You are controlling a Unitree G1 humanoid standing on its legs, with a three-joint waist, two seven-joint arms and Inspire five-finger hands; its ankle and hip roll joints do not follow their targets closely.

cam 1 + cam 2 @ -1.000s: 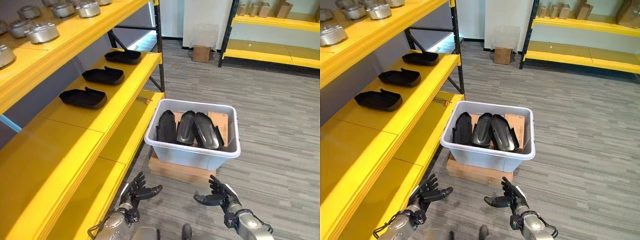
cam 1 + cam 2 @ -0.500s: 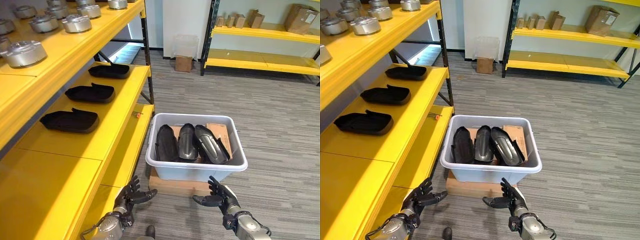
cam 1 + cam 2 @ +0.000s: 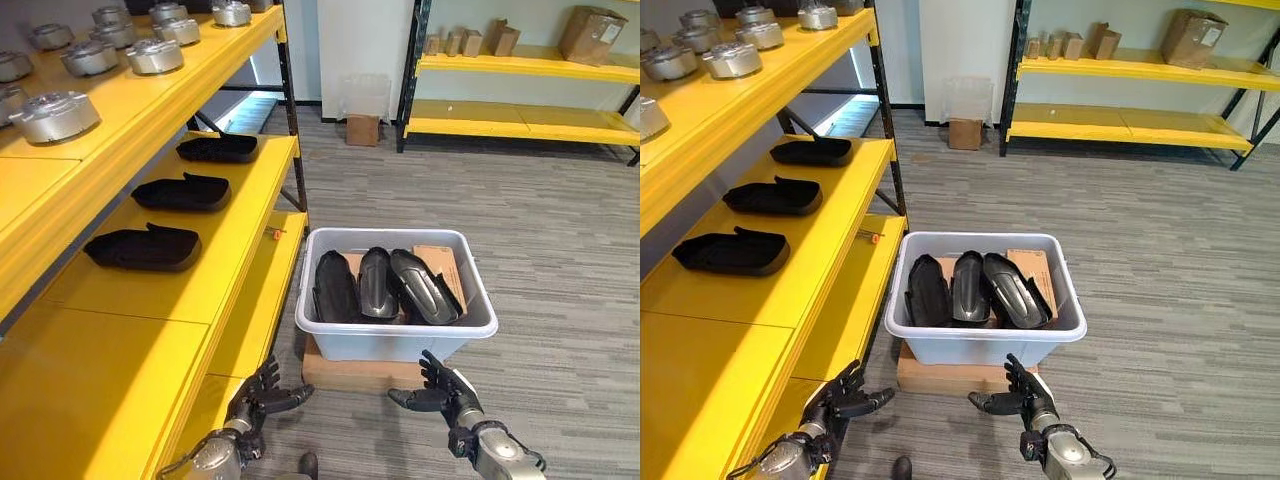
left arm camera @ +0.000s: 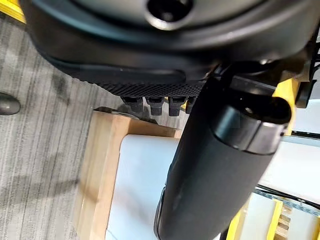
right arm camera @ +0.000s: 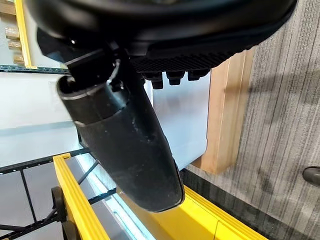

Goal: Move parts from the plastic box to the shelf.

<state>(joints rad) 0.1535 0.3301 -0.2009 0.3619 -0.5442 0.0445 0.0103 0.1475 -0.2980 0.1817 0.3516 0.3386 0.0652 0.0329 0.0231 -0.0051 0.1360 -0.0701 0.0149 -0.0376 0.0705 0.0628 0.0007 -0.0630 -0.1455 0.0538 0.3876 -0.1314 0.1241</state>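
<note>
A pale grey plastic box sits on a flat cardboard box on the floor. Three black moulded parts stand on edge inside it, beside a brown cardboard piece. Three more black parts lie in a row on the yellow shelf's middle level at the left. My left hand and right hand hover low, just in front of the box, both open and empty with fingers spread. The box wall and cardboard appear past the left hand's thumb.
Silver round metal parts line the top shelf level. A second yellow rack with cardboard boxes stands at the far wall, and a small carton sits on the floor there. Grey carpet stretches right of the box.
The camera has moved in slightly, so the box now sits lower in the picture and closer to my hands. Both hands stay open and empty.
</note>
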